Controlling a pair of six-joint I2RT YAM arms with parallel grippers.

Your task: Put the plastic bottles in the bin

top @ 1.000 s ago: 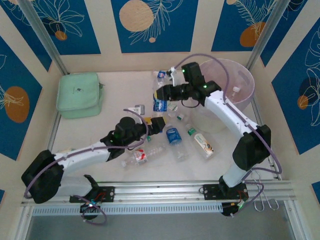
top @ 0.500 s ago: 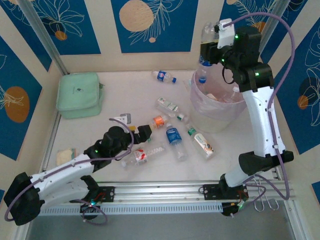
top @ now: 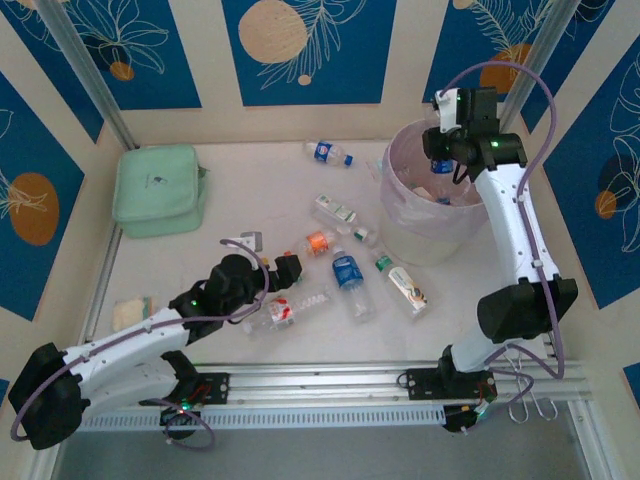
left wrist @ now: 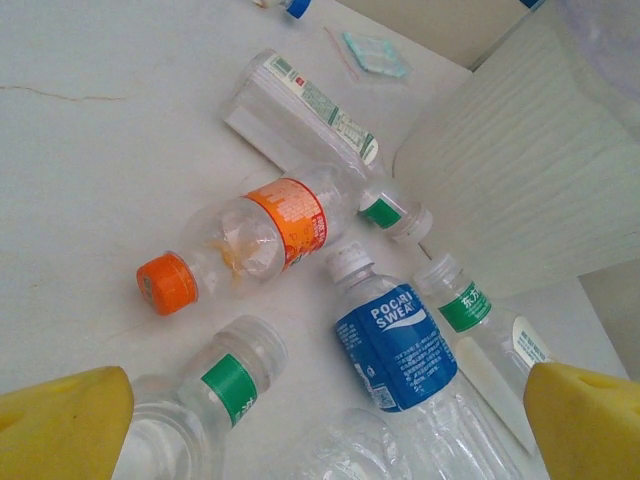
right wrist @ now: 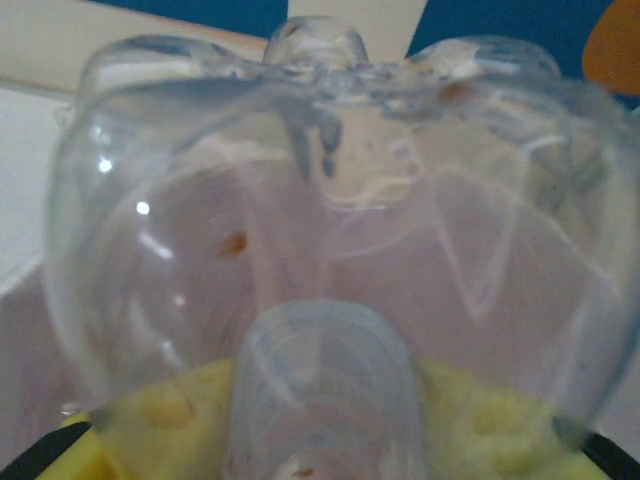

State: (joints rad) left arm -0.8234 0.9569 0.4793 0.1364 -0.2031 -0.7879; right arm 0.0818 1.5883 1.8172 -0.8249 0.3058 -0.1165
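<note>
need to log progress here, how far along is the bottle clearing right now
Done: a few bottles seem to lie in the bin already. In hand: the right hand grips a clear bottle above the bin. Left: about seven loose bottles lie on the table, with the open left hand hovering beside them.

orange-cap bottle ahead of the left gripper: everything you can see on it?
The orange-cap bottle is small, clear plastic, with an orange screw cap and an orange band label. It looks dented near the shoulder and nearly empty, with a yellowish smear inside. It lies on its side on the white table, cap toward the open left gripper, base toward the bin. No finger touches it. Its base end lies close against a green-labelled bottle; contact is unclear.
</note>
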